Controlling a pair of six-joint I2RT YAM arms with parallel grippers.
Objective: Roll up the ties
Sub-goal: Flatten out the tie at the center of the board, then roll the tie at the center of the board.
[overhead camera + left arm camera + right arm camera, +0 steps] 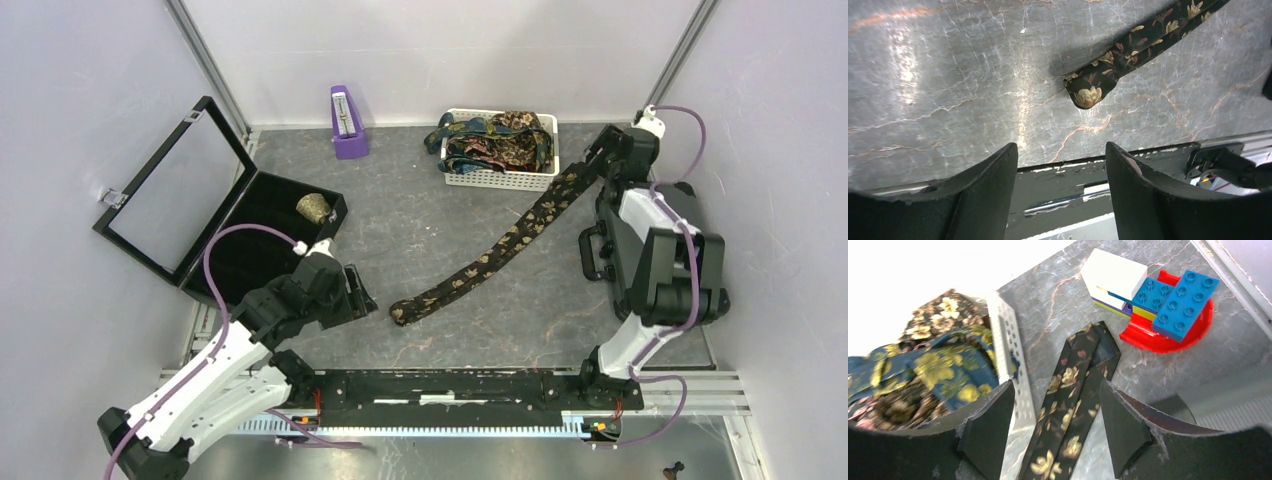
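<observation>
**A:** Begin at the near edge of the tabletop [420, 215]. What is the left gripper [1062, 150] doing?

**B:** It hangs low there, its fingers well apart and nothing between them. The dark floral tie [490, 250] lies flat and runs diagonally toward the far right corner. Its near end [1088, 92] is just ahead of the fingers, not between them.

**A:** So what can go wrong at that end?

**B:** I think a closing now would catch only air. The end looks rounded, perhaps a fold, but I cannot be sure. If it is a fold, two layers must be rolled together, and one may slide over the other. The tabletop also looks smooth and shiny, so the fabric may be pushed along instead of turning over itself.

**A:** And further away?

**B:** The tie bends a little along its length, so in my judgement a roll started straight could become crooked like a cone. At the far end the right gripper [1055, 387] hovers over it, fingers spread wide, holding nothing. The fabric lies on the tabletop below them, in two strips that partly overlap.

**A:** Is anything close by?

**B:** Yes. The white basket [1010, 340] with the other ties [938, 365] is just beside that end. A finger coming down could hit its wall or drag it. The toy bricks [1168, 295] on a red plate [1148, 337] stand near on the other side.
</observation>
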